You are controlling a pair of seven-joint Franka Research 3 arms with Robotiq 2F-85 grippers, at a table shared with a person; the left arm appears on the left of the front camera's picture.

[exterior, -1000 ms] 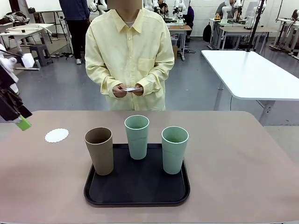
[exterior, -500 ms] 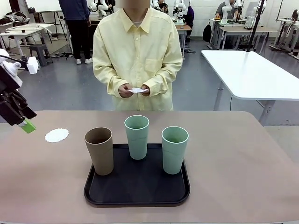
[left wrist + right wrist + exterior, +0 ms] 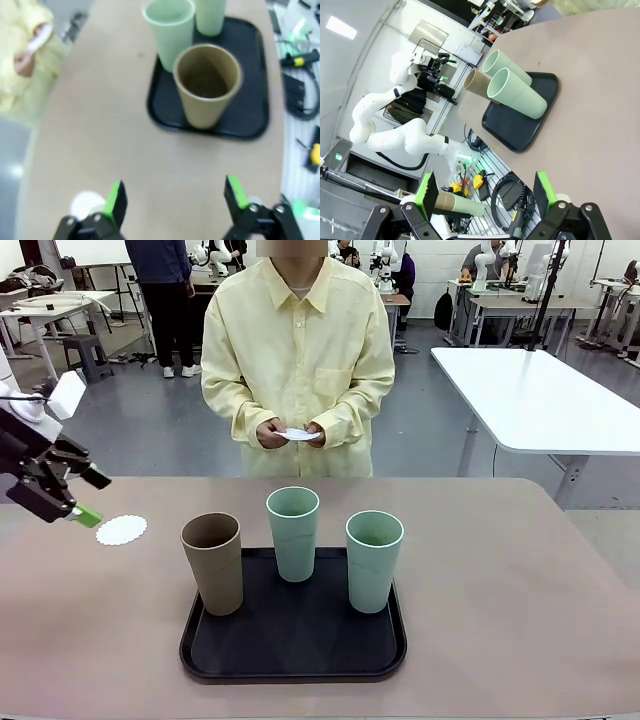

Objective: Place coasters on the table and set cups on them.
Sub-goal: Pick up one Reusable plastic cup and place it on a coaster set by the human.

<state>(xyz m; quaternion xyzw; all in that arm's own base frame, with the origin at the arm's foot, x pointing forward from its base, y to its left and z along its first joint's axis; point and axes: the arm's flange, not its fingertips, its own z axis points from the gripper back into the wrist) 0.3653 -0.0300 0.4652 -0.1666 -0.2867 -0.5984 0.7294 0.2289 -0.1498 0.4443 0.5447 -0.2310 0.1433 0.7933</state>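
One coaster (image 3: 121,530) lies on the worktop (image 3: 520,590) left of the tray (image 3: 290,674); our left jaws, spread wide and empty, have swung round beside it toward the tray, so we judge the tan cup (image 3: 212,562) comes next; the person's hands (image 3: 290,433) beyond the tray hold spare coasters (image 3: 298,434); our right jaws stand apart.

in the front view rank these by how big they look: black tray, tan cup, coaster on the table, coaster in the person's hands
1. black tray
2. tan cup
3. coaster on the table
4. coaster in the person's hands: it is farther off and partly covered, so its place against the other coaster is unsure
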